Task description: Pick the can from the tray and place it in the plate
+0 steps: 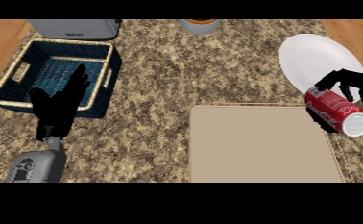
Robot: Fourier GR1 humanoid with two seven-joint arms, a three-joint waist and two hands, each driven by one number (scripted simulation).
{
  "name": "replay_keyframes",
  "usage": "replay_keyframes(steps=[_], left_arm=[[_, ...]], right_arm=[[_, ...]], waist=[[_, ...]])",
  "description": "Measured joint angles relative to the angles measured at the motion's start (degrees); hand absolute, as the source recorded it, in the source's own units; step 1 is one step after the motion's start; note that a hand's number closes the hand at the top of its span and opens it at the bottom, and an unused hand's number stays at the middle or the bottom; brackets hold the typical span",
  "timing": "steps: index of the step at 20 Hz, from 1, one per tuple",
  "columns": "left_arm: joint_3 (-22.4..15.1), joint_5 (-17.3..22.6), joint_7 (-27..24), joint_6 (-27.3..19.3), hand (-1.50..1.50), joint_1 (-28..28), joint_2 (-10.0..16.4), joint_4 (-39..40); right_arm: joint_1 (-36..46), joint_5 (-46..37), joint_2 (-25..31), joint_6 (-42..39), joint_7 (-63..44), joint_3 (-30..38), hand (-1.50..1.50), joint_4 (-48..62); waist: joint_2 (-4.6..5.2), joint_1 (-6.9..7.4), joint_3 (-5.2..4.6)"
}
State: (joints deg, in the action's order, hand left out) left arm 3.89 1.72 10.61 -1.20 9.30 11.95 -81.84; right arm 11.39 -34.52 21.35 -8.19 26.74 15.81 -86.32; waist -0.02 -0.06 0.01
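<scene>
The granite counter [163,69] carries a beige tray [262,143] near right, a white plate [312,57] far right, and a blue basket [99,100] far left.

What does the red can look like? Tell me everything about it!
The red metal can has white lettering on its side and a silver end facing the lower right. It is tilted, almost on its side. The black right hand curls round its upper end. It shows at the view's right edge, across the upper right corner of the flat beige tray and below the round white plate. Whether it touches either cannot be told.
</scene>
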Motion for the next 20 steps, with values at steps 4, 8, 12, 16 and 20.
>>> replay_keyframes(steps=[4,8,12,16,20], left_arm=[[0.31,0.29,0.01,0.86,0.0,0.35,0.29,-0.08],[0.35,0.06,-0.7,1.32,0.0,0.89,0.04,1.11],[0.13,-0.33,-0.59,1.38,0.0,2.25,-0.35,2.0],[-0.02,-0.28,-0.94,1.89,0.0,1.94,-0.37,1.39],[-0.5,-0.47,-0.39,1.87,0.0,2.24,-0.67,0.63]], right_arm=[[6.03,2.31,3.39,-0.18,0.78,4.6,1.5,10.67],[12.54,1.73,6.74,2.78,4.68,7.04,1.5,24.63],[18.47,-0.12,10.68,6.22,9.94,8.34,1.5,39.09],[22.55,-4.0,13.84,9.87,13.77,7.44,1.5,50.67],[26.33,-6.09,16.86,6.82,13.88,6.5,-1.5,59.49]], waist=[[0.13,0.48,0.01],[0.26,0.82,0.03],[0.48,1.32,0.09],[0.79,2.26,0.14],[1.13,3.11,0.21]])
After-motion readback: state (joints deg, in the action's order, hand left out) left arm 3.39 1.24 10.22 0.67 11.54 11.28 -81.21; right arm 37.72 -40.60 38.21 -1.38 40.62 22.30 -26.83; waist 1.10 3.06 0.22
